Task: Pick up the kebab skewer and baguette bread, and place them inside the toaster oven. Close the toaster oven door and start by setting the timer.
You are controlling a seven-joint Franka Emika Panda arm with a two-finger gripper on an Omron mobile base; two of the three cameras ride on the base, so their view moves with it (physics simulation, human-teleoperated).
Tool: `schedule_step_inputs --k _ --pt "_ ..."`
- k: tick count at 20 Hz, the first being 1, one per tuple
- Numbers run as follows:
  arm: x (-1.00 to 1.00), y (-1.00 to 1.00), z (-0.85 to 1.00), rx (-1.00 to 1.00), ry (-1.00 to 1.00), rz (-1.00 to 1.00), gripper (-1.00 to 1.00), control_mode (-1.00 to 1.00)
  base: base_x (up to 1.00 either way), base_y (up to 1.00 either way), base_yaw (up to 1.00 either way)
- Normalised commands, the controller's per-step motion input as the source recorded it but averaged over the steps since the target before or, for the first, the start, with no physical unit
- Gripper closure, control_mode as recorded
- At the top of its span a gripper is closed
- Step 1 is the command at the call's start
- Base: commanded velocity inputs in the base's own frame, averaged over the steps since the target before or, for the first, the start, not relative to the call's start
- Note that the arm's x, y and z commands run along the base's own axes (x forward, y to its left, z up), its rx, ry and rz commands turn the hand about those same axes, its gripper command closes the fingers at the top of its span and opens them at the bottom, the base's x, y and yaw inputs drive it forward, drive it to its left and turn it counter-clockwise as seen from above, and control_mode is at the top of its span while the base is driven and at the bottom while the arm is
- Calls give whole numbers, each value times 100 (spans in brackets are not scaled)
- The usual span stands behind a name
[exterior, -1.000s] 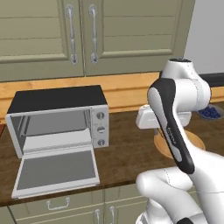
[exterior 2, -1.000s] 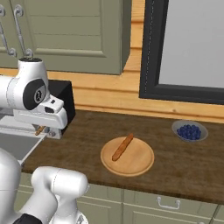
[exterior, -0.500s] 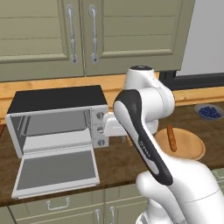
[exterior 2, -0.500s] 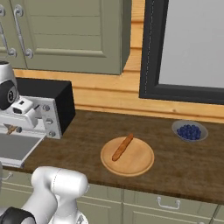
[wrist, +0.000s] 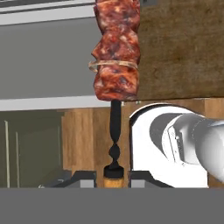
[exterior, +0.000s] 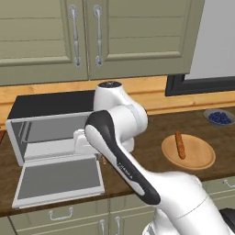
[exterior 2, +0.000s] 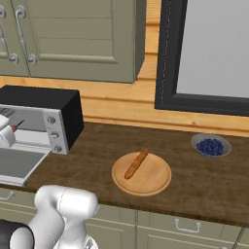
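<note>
The gripper (wrist: 114, 175) is clamped on the lower end of the kebab skewer (wrist: 116, 65), whose dark stick runs straight up to reddish-brown meat chunks, over the toaster oven door (wrist: 43, 61) and wooden counter (wrist: 183, 48).

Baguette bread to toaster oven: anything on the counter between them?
Bare counter between the baguette bread on its wooden plate and the toaster oven, per right base view.

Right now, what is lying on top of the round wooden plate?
Only the baguette lies on the wooden plate, slanted across its left half. The part of the plate under the loaf is covered.
</note>
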Motion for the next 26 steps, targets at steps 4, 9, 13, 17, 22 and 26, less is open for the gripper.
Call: schedule_step_inputs --k 4,9,13,17,22,26 --pt "4 56 -44 0 0 -1 100 -100 0 0 0" --pt "20 33 -22 0 -10 -2 100 -100 0 0 0" --pt "39 18 -24 0 -10 -1 100 -100 0 0 0" --pt "45 7 -23 0 -4 -1 100 -100 0 0 0" --pt "48 19 -25 0 -1 -1 100 -100 0 0 0" --pt "44 16 -11 0 -1 0 100 -100 0 0 0"
